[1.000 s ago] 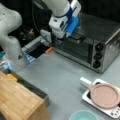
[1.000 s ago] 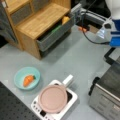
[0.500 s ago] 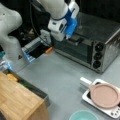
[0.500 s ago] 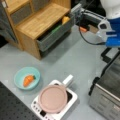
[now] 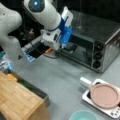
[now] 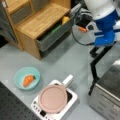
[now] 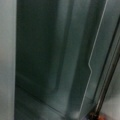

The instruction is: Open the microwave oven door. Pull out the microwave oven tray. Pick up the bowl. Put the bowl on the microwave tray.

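Table: grey, flat; carries everything below.

Wooden cabinet: at a front view's top left, with one drawer open.

Arm: white with blue joints, reaching in from a front view's top left to the oven's front.

Oven: silver box at a front view's upper right, three black knobs stacked down its right front. It sits at the bottom right corner in a front view.

Oven door: dark glass panel left of the knobs. Its long axis runs along the oven's front, sloping from a front view's left down to the right. The glass faces a front view's bottom left. It looks shut or barely ajar; which one cannot be told. The wrist view shows mostly dark glass close up. The tray is not seen, presumably inside.

White base: beside the oven, bearing a pink plate.

Bowl: teal, on the table at a front view's bottom edge, well apart from the oven. A front view shows a carrot lying in it.

Gripper: at the door's left end, close against it. Whether its jaws are closed on anything cannot be told.

Step in hand, as judged: opening the door. It would go best with a firm hold on the handle bar, and a pull square to the door's long axis that follows the hinge arc, so the oven does not slide.
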